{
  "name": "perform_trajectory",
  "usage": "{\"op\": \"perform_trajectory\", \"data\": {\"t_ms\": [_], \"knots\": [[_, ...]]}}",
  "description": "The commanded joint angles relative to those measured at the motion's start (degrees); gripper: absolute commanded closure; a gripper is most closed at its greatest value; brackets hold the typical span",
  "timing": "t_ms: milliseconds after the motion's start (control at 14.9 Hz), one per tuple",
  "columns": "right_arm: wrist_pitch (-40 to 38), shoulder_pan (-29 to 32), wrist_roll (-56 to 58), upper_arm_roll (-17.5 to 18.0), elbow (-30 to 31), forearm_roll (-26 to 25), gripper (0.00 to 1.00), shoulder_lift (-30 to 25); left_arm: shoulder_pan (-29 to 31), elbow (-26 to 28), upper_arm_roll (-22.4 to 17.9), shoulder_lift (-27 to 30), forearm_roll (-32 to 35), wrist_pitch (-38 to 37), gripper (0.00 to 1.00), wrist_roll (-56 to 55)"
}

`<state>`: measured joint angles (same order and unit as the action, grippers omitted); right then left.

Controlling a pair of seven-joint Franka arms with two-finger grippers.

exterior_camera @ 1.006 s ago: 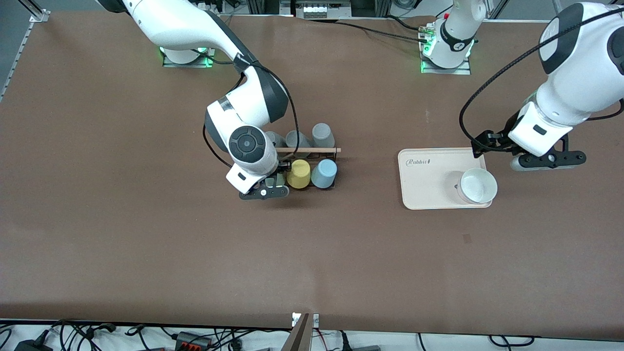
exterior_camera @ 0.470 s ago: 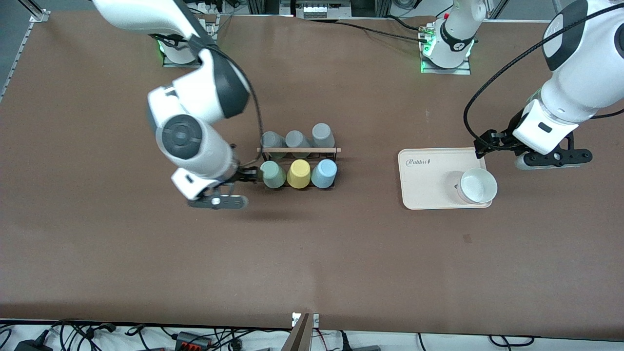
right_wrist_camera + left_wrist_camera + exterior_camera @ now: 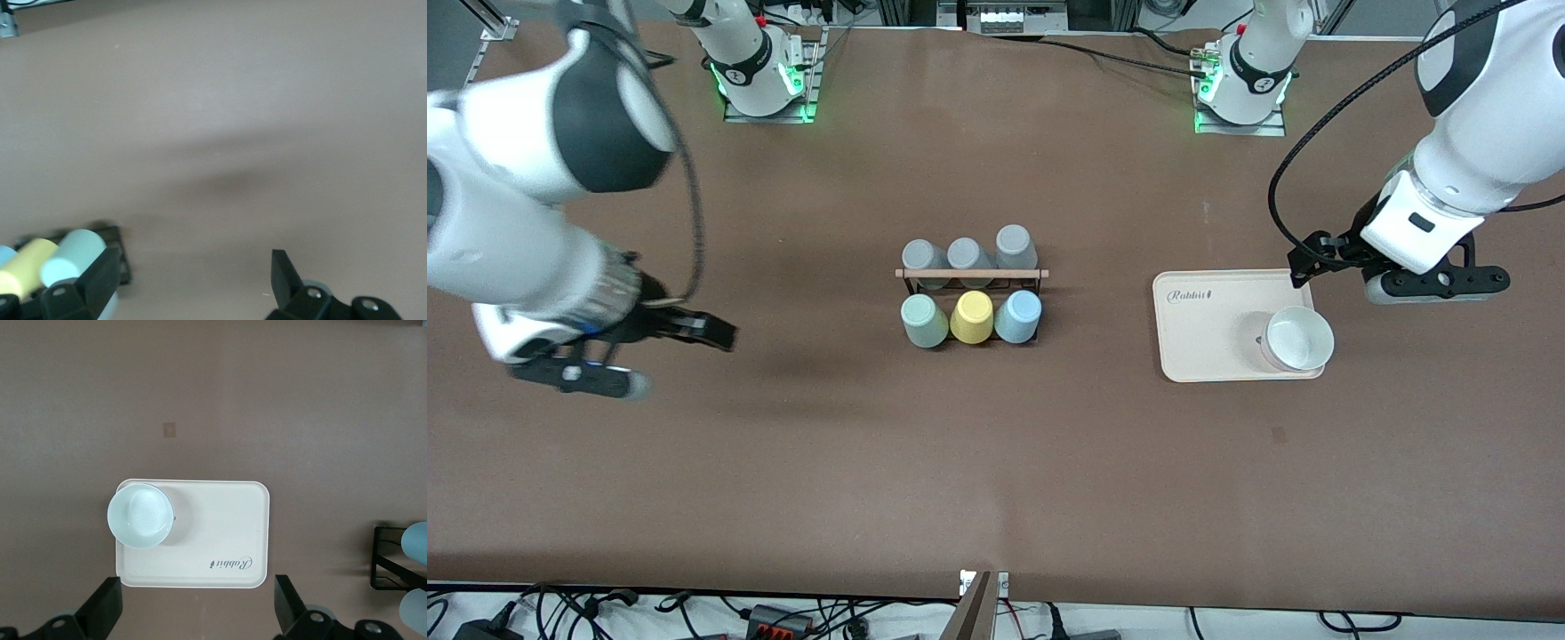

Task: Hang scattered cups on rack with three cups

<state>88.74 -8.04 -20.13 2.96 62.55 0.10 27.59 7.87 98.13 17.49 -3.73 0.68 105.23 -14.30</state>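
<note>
Now mint cup (image 3: 924, 321) and blue cup (image 3: 1018, 316) on rack (image 3: 971, 275), right gripper (image 3: 711, 333) over bare tabletop (image 3: 996, 480), jaws spread, left gripper (image 3: 1303, 264) over tray (image 3: 1209, 351), jaws spread.

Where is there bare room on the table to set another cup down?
The wide strip of table nearer the front camera than the rack and tray is bare. So is the gap between rack and tray. The rack is crowded: mint cup, yellow cup, blue cup and three grey cups. A bowl takes one tray corner.

Rack (image 3: 971, 293) full; bare table (image 3: 996, 480) all round.
</note>
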Motion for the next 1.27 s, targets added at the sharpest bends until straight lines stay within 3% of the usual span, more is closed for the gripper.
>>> {"op": "perform_trajectory", "data": {"t_ms": [0,268,671,1073,1207], "knots": [[-3.5,4.2,6.0,1.1,0.6,-1.5,0.0,-2.2,0.5,-0.5,0.1,0.8,-1.0,-1.0,0.0,1.2],[-1.6,6.9,9.3,1.1,8.4,-4.7,0.0,-8.8,0.7,-0.5,-0.3,1.0,-1.0,-3.8,0.0,1.2],[7.9,8.4,11.2,1.1,28.7,-4.0,0.0,-22.5,0.9,-0.7,-0.5,1.2,-1.0,-4.3,0.0,1.2],[8.3,8.7,11.3,1.0,33.8,-2.3,0.0,-26.8,0.8,-1.4,0.3,2.1,-1.0,-7.2,0.0,1.1],[8.2,8.8,12.0,1.1,32.7,-2.2,0.0,-26.4,0.6,-1.4,0.3,2.1,-1.0,-7.2,0.0,0.9]]}}
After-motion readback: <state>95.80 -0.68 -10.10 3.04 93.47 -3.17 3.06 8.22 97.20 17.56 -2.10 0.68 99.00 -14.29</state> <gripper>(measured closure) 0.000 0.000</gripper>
